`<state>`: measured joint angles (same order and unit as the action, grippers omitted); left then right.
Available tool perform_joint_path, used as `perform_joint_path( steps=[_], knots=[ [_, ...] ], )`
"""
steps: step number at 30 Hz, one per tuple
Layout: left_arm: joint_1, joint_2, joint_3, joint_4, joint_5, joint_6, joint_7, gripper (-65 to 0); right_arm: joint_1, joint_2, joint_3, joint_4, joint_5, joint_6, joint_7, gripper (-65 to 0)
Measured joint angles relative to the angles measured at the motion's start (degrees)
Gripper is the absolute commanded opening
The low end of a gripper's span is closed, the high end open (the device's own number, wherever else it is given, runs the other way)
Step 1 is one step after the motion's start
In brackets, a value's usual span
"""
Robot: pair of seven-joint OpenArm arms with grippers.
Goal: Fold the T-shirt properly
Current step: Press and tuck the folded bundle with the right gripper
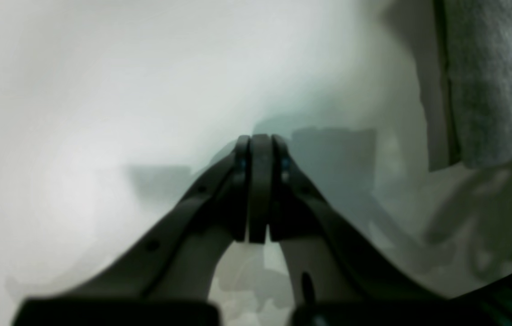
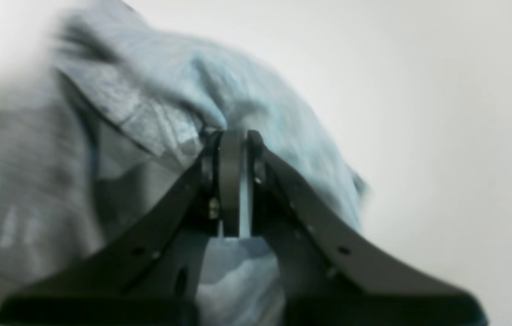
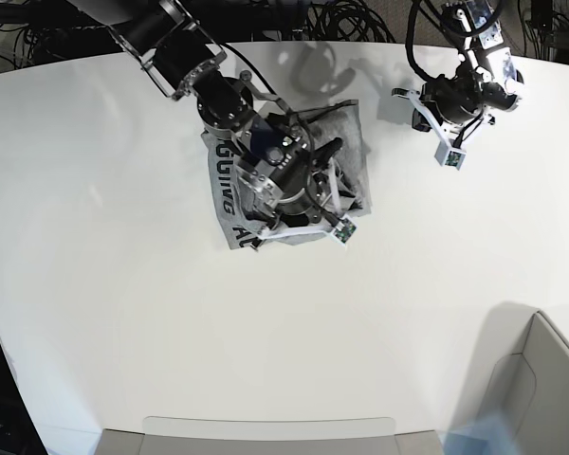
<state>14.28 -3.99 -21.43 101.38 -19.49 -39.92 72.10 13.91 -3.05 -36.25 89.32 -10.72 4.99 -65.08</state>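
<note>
The heather-grey T-shirt lies bunched on the white table, at the middle back. Black block lettering shows along its left edge. My right arm hangs over the shirt and hides its middle. In the right wrist view, my right gripper is shut on a fold of the shirt, and cloth drapes around the fingers. My left gripper is shut and empty, held well above bare table. The shirt's edge lies off to its upper right, apart from it. The left arm is to the right of the shirt.
Black cables run along the table's back edge. A grey open box stands at the front right corner. A flat grey tray edge lies along the front.
</note>
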Motion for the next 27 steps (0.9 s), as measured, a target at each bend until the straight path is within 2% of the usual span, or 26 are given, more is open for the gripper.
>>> perform_joint_path(
  steps=[2, 5, 8, 10, 15, 17, 19, 21, 27],
  knots=[
    [0.0, 0.0, 0.0, 0.0, 0.0, 0.0, 0.0, -64.0, 2.3, -2.2, -0.9, -3.3, 0.1, 0.0, 0.9, -61.3],
    [0.0, 0.0, 0.0, 0.0, 0.0, 0.0, 0.0, -64.0, 4.5, -4.3, -0.9, -8.0, -0.2, 0.0, 6.2, -61.4],
    [0.0, 0.0, 0.0, 0.0, 0.0, 0.0, 0.0, -64.0, 4.4, -4.6, -0.9, -9.5, -0.2, 0.0, 9.9, -61.4],
    [0.0, 0.0, 0.0, 0.0, 0.0, 0.0, 0.0, -64.0, 3.1, -4.3, -0.9, -6.7, 0.0, 0.0, 10.1, -61.4],
    [0.0, 0.0, 0.0, 0.0, 0.0, 0.0, 0.0, -64.0, -2.4, -3.9, -0.6, 8.8, -0.8, 0.0, 11.2, -61.4],
    [0.0, 0.0, 0.0, 0.0, 0.0, 0.0, 0.0, -64.0, -5.1, -0.9, -1.0, 14.7, -0.9, 0.3, 9.9, -61.4],
    [0.0, 0.0, 0.0, -0.2, 0.0, 0.0, -0.2, -64.0, -7.4, 2.7, -0.9, 18.4, -2.9, 0.2, 2.5, -61.4],
    [0.0, 0.0, 0.0, -0.2, 0.2, 0.0, -0.2, -64.0, -8.8, 4.5, -0.1, 20.2, -4.5, 0.0, -1.4, -61.5],
    [0.0, 0.0, 0.0, -0.2, 0.0, 0.0, 0.0, -64.0, -13.3, 8.1, -0.5, 25.3, -4.3, 0.0, -2.3, -61.2]
  ],
)
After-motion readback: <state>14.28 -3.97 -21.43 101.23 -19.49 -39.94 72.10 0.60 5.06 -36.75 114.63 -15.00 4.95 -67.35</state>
